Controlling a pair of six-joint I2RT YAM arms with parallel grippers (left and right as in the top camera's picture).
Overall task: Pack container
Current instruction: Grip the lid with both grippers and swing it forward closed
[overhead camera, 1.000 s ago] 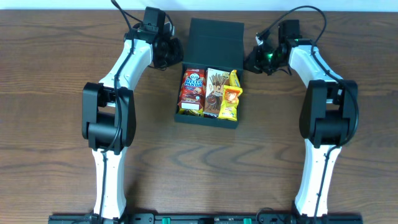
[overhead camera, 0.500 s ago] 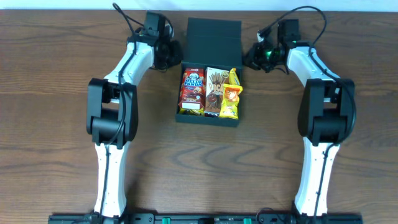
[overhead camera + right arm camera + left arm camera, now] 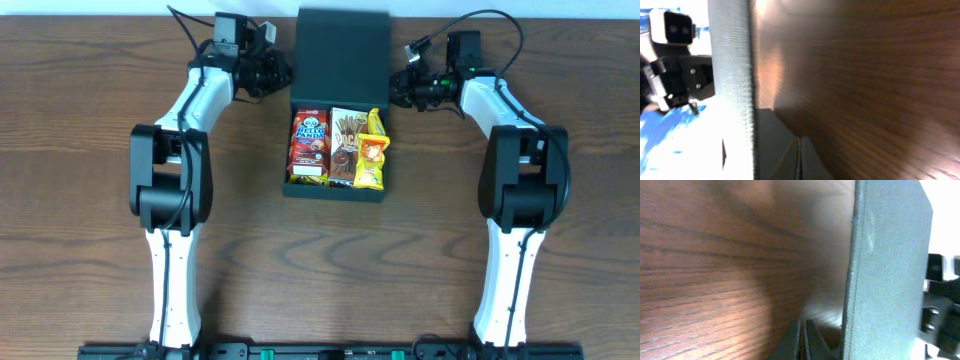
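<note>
Left gripper (image 3: 282, 76) and right gripper (image 3: 399, 89), both closed, flank the container (image 3: 340, 55).

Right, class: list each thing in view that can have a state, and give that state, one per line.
container: open, lid flap up
left pincer: shut, beside the lid
right pincer: shut, beside the lid
snack packets: packed side by side inside the container

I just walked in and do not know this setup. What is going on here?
Two robot arms are working on a dark box that holds several snack packets. The left gripper and the right gripper, both shut, sit close to either side of its open lid. The lid is not closed yet.
</note>
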